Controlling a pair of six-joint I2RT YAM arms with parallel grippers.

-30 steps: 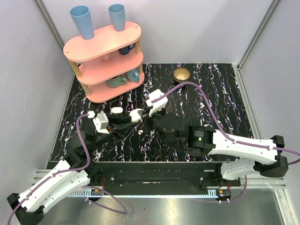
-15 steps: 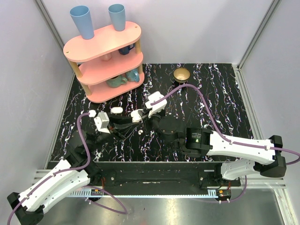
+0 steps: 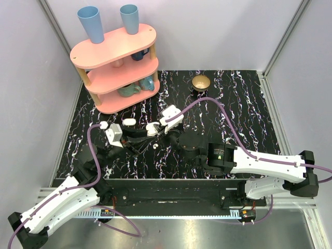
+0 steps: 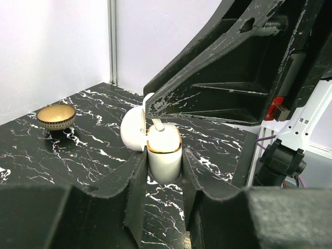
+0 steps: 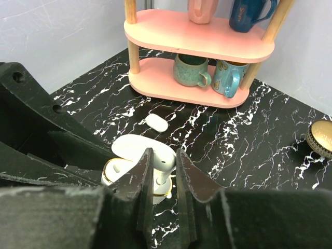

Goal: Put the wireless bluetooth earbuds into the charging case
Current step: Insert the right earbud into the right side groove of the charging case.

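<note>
Now, left gripper (image 4: 162, 165): clamped tight on the charging case (image 4: 165, 151), one finger on each side;
case pose: mid-table; upright, long axis roughly horizontal, mouth up, lid swung back;
right gripper (image 5: 163, 158): nearly closed, pinching one earbud (image 5: 165, 165) roughly upright at the case's mouth;
second earbud (image 5: 155, 123): on the table by the case, on the near side;
count: one case; two earbuds; one gold bowl (image 3: 201, 82), far right

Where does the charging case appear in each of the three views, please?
Top external: charging case just left of centre, where the two arms meet.
Left wrist: case at centre, lid open, clamped by the left fingers.
Right wrist: case lower left of centre, below the right fingers holding an earbud.
Shared landmark: gold bowl, in all three.
</note>
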